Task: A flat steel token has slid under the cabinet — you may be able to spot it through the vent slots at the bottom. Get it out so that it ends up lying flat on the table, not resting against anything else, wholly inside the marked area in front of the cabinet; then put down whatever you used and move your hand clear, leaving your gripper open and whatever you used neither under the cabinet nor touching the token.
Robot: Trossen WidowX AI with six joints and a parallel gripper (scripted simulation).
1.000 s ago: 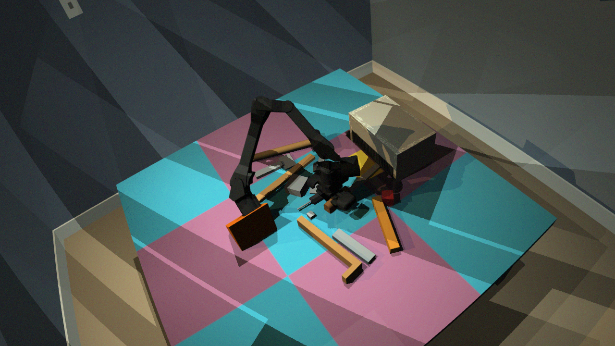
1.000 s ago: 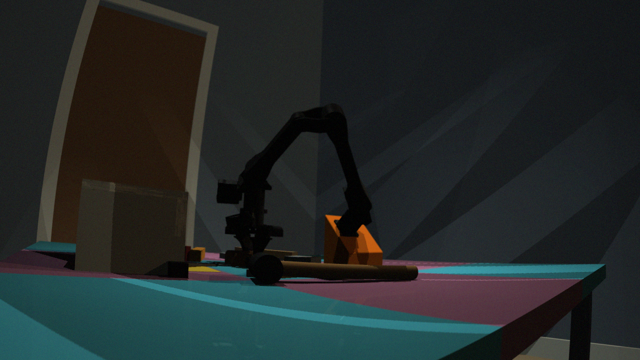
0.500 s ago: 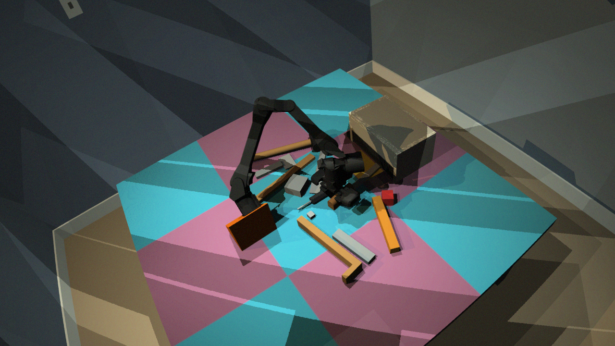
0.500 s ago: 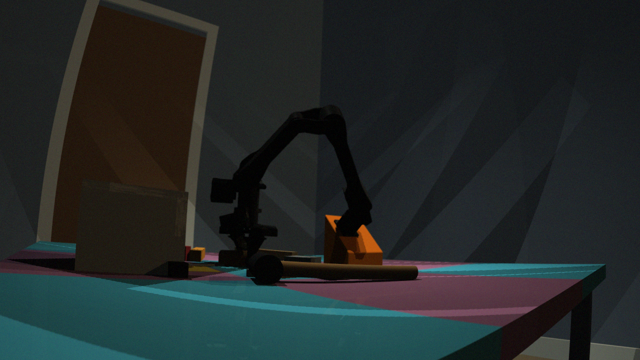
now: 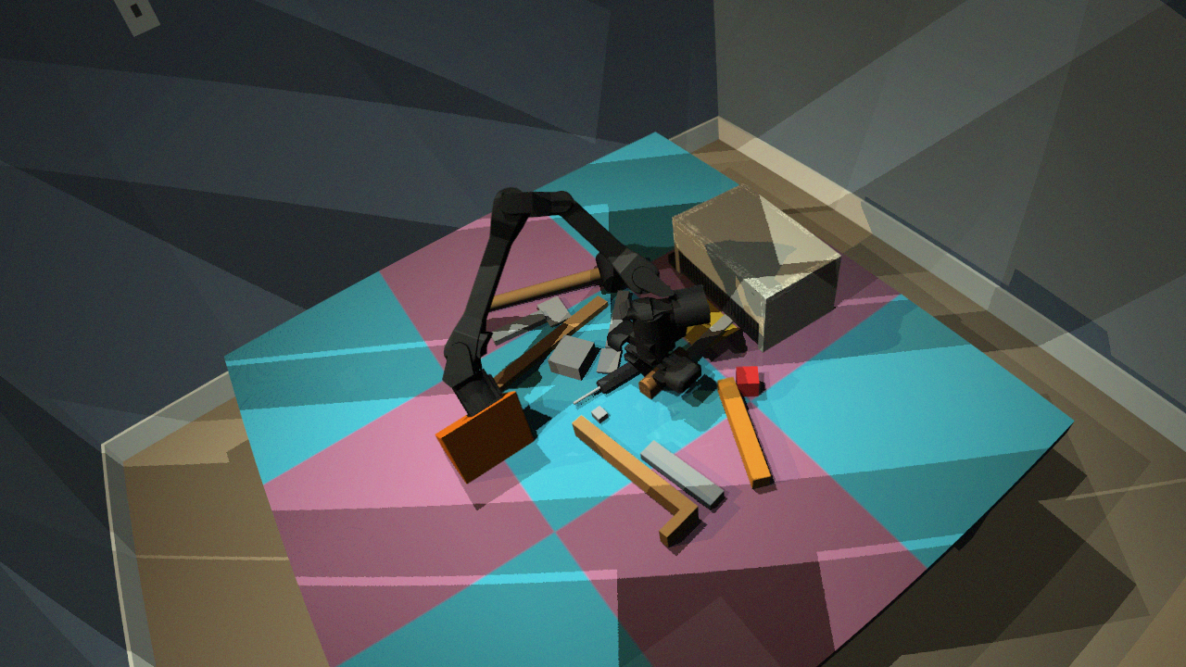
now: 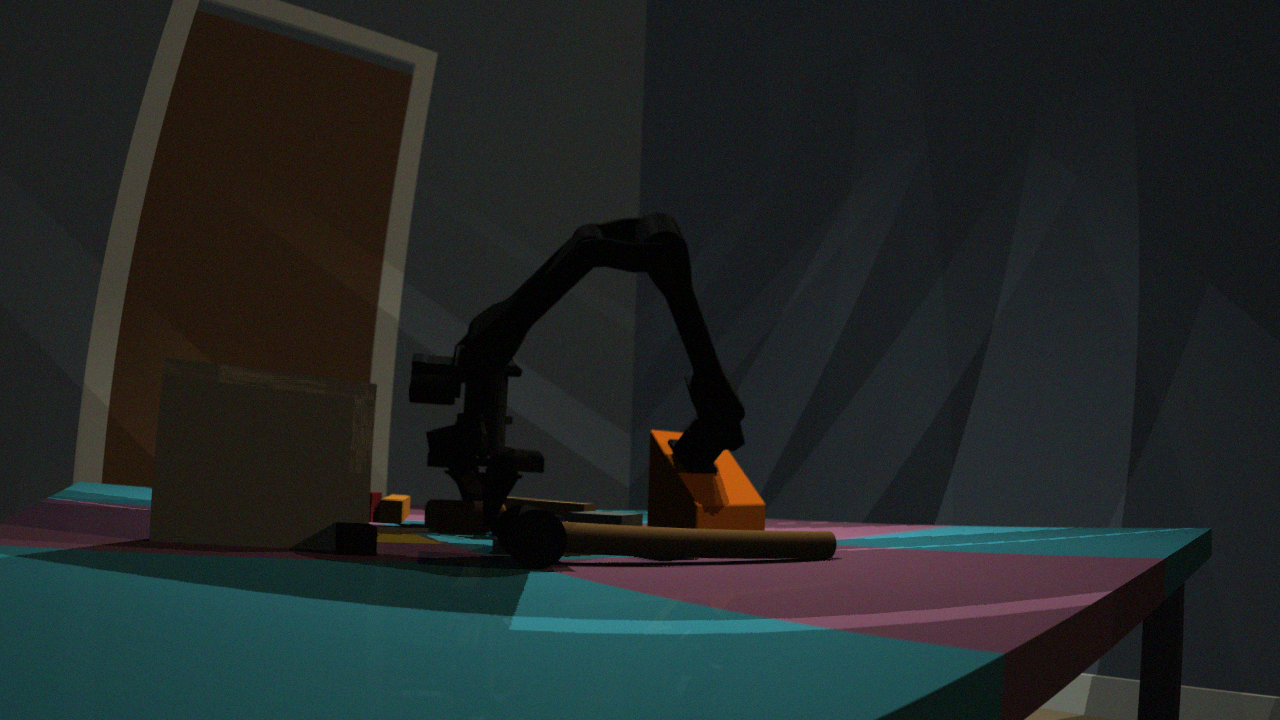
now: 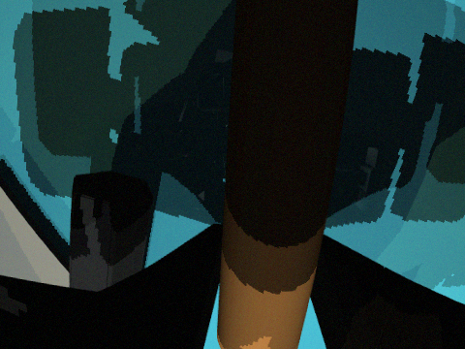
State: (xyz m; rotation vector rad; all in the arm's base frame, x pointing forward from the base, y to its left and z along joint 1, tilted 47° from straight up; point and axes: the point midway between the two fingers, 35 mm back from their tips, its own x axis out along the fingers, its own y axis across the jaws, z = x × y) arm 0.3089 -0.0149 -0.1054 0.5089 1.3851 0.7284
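Top view, gripper: the gripper [image 5: 665, 371] [image 6: 489, 517] [image 7: 263, 238] is low over the table [image 5: 937, 389] [image 6: 805, 662], partly closed around a round wooden handle [image 5: 648, 384] [image 6: 452, 514] [image 7: 268, 315], whose end pokes out below it.
Top view, marked area: the yellow patch [image 5: 699, 333] [image 6: 404, 538] lies in front of the cabinet [image 5: 750, 248] [image 6: 259, 456], much of it hidden by the arm; a pale flat strip [image 5: 723, 322] shows over it.
Top view, token: I cannot make it out, so its place cannot be told.
Top view, near the arm's base: a screwdriver [image 5: 617, 379] lies beside a grey block [image 5: 572, 357], with a small pale cube [image 5: 599, 413] near its tip.
Top view, other side: an L-shaped stick [image 5: 634, 468], a grey bar [image 5: 681, 474] and an orange bar [image 5: 745, 435] lie apart; a red cube [image 5: 747, 381] is just beside the last.
Exterior view, foreground: a hammer [image 6: 689, 542] lies flat, its dark head hiding part of the fingertips; the orange base [image 6: 744, 503] stands behind.
Exterior view, token: not visible.
Wrist view, grip: the handle runs between both fingers, which stand apart by its thickness.
Wrist view, token: cannot be picked out.
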